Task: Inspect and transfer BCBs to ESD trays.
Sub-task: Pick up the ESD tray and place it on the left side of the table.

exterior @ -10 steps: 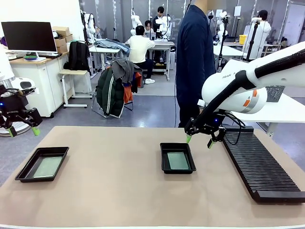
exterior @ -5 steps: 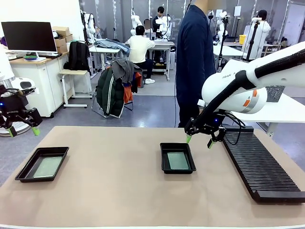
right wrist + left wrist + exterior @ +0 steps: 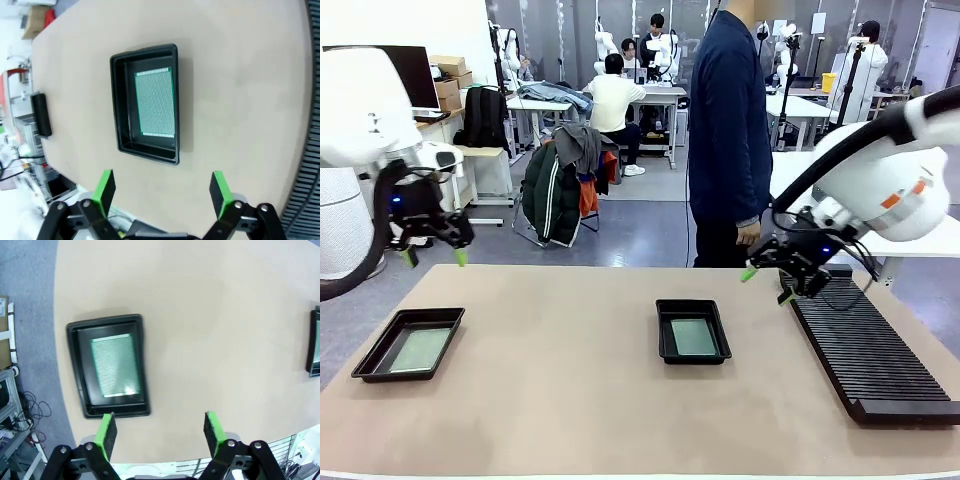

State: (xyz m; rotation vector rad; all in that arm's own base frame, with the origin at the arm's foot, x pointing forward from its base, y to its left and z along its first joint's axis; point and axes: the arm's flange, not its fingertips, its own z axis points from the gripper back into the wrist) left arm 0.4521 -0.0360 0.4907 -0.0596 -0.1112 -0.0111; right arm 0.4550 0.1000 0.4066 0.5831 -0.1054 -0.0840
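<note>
Looks near done: both trays hold one board each. Left tray (image 3: 408,343) with board (image 3: 419,350) sits below the left hand (image 3: 432,255). Middle tray (image 3: 692,331), board (image 3: 694,337), lies left of the rack (image 3: 865,348). Right hand (image 3: 770,283) hovers between them. Both hands wide open, empty.

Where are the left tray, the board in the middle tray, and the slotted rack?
left tray (image 3: 372,362): front view, on its near-left rim.
board in the middle tray (image 3: 693,337): front view, at its centre.
slotted rack (image 3: 865,352): front view, on its ribbed top.
</note>
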